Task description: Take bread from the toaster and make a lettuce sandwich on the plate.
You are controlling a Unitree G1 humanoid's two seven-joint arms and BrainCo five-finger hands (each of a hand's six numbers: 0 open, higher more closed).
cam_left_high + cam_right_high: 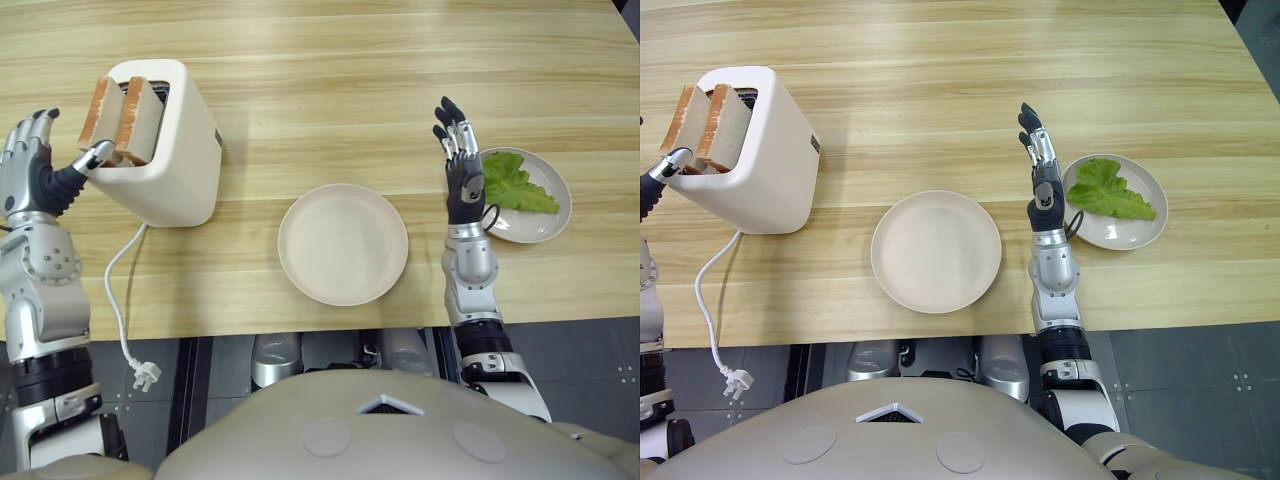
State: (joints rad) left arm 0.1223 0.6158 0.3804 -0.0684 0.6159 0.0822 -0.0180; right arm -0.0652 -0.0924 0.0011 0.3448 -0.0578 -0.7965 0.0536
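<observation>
Bread (140, 120): two slices upright in the toaster (175, 150), left side of worktop (400, 80). Left robot hand (35, 165) just left of it, fingers straight, thumb tip against the left slice's lower edge, nothing gripped. Right robot hand (462, 175) fully open, holding nothing, between centre plate (343, 243) and small plate (548, 225) with lettuce (515, 185).

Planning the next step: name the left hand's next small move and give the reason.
Probably close the left hand on the left bread slice and lift it out. Both slices stand up from the toaster, the open hand's thumb sits beside them, and the centre plate holds nothing yet.
</observation>
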